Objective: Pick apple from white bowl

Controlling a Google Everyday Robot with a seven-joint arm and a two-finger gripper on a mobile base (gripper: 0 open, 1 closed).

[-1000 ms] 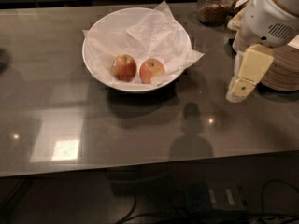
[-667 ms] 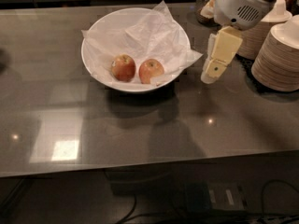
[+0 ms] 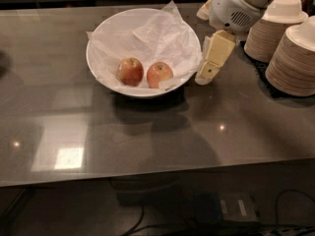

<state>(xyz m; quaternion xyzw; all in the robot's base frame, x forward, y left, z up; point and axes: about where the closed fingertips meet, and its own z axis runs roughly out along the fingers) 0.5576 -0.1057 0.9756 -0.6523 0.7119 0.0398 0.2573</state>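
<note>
Camera view: bench (image 3: 147, 151) seen from its near edge; white bowl (image 3: 139, 92) sits toward the far middle.
Progress: early, by the look of it; apple not yet lifted, and reach, grasp and lift are all left.
Apple (image 3: 130, 71): paler one, on the right, lying on the paper (image 3: 157, 36) in the bowl's bottom, just beside the darker apple.
Gripper (image 3: 203, 78): outside the bowl, just beside its right rim, tip angled down toward the bench; spread or closed cannot be told.
Relation: apple lies left of the gripper, apart; bowl wall stands between.
</note>
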